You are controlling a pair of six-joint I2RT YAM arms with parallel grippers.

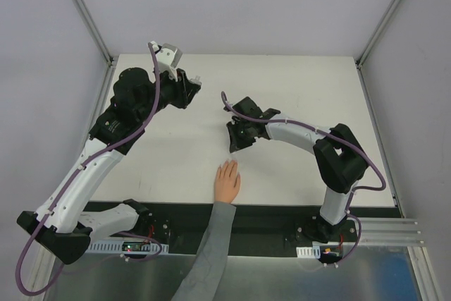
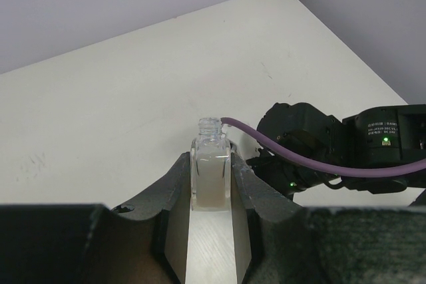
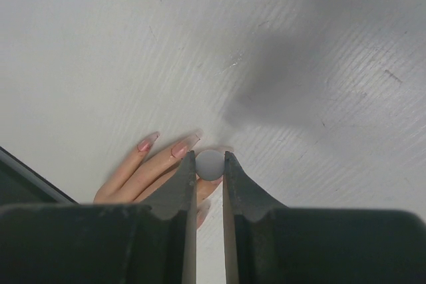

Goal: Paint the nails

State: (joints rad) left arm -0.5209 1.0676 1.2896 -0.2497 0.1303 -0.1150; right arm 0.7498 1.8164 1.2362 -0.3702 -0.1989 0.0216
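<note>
Gripping an uncapped clear bottle (image 2: 212,187) in the left pincer (image 2: 213,167). Clenching a small grey knob (image 3: 210,162) in the right pincer (image 3: 210,166), over the pink nails (image 3: 180,149) of the hand (image 3: 154,172).

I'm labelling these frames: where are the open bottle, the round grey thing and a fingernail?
open bottle (image 2: 212,181), left wrist view, on its clear body below the neck.
round grey thing (image 3: 210,164), right wrist view, on its rounded face.
fingernail (image 3: 145,144), right wrist view, middle of the leftmost pink nail.

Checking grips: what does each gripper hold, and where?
Left gripper: small clear uncapped glass bottle, by its flat sides. Right gripper: small round grey knob, at its sides.
</note>
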